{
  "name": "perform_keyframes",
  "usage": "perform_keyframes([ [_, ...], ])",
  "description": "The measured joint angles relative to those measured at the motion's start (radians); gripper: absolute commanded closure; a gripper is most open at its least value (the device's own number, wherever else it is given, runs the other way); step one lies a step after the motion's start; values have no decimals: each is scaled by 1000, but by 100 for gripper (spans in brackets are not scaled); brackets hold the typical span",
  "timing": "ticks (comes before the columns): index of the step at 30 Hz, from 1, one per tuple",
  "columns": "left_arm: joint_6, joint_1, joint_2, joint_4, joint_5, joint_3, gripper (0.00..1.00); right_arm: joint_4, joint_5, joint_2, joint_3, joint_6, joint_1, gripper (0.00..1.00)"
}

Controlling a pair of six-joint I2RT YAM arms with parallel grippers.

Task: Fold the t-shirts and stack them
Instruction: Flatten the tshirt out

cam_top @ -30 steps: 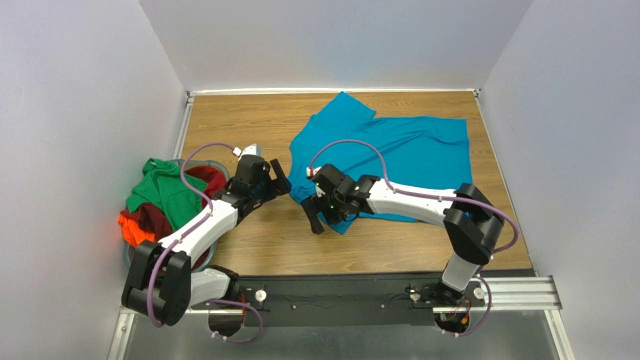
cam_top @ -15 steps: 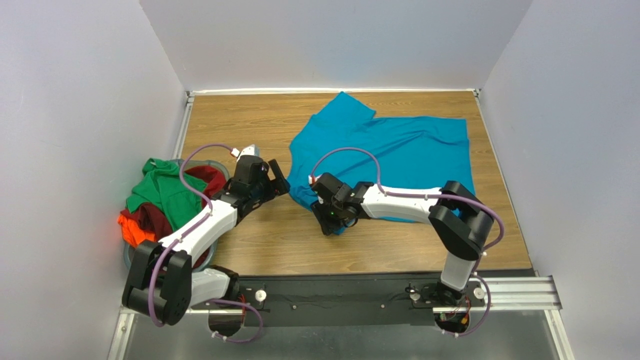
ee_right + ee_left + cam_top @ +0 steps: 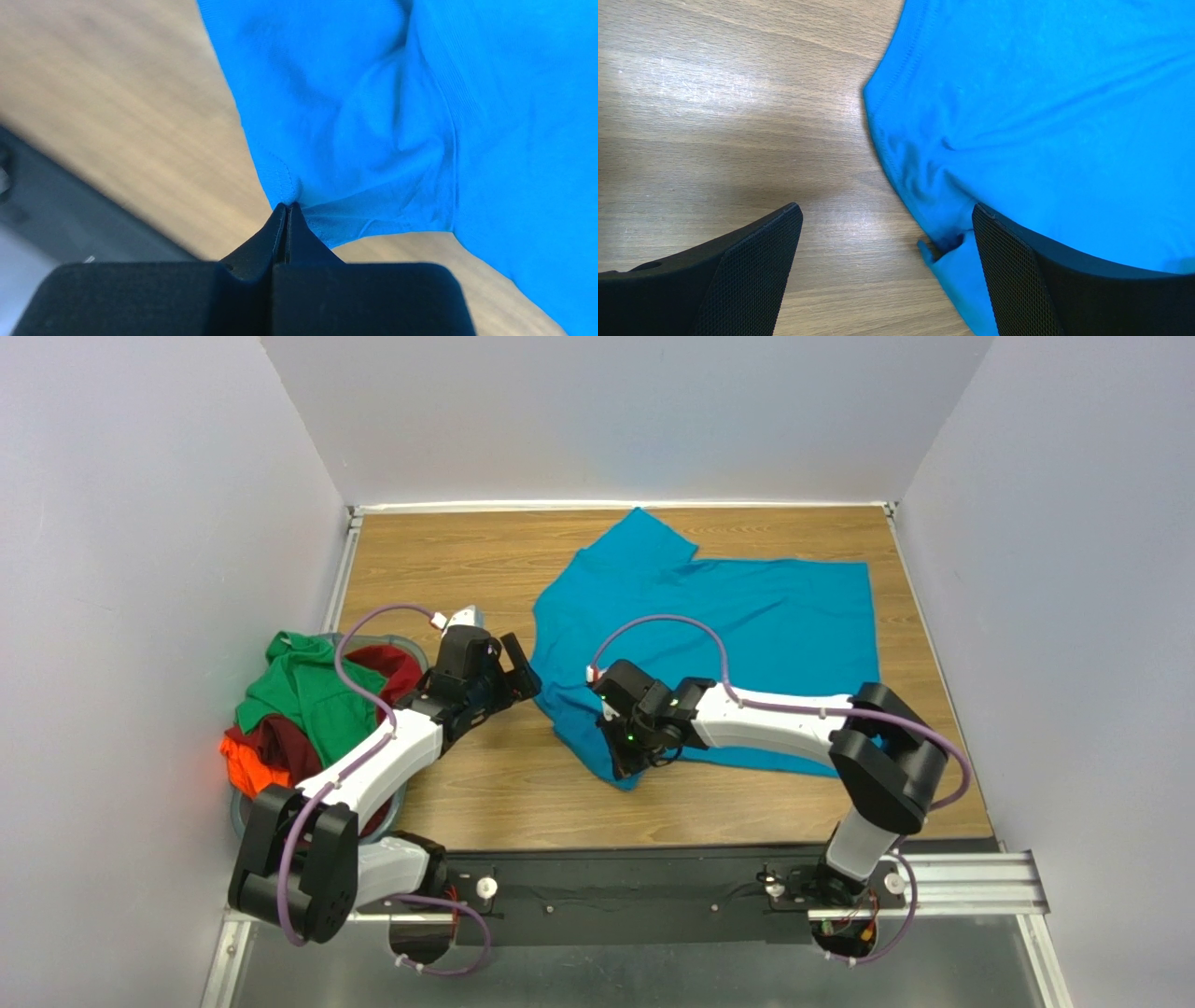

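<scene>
Teal shirt (image 3: 730, 616) lies spread and unfolded on counter (image 3: 449, 574). Right end effector (image 3: 286, 210) is clamped on its near-left hem. Left end effector (image 3: 882, 210) is open and empty, just beside its left edge. Green shirt (image 3: 302, 693), red shirt (image 3: 295, 749) and orange shirt (image 3: 246, 763) are heaped in basket (image 3: 397, 643). Nothing folded or stacked yet, all four left.

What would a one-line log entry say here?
right gripper: shut on teal t-shirt | left gripper: open, empty | other shirts: heaped left

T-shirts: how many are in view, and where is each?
4. The teal-blue t-shirt spread on the table, its near edge pinched by the right claw; the green t-shirt, dark red t-shirt and orange t-shirt are heaped in the basket. Others may hide underneath.
</scene>
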Motion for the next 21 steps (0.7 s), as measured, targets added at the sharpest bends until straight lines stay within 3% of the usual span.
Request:
perform_keyframes([
  [9, -1, 0, 0, 8, 12, -7, 2, -46, -145, -119, -28, -7, 0, 99],
  [21, 0, 0, 84, 46, 69, 12, 2, -95, -271, -126, -130, -94, 0, 99],
])
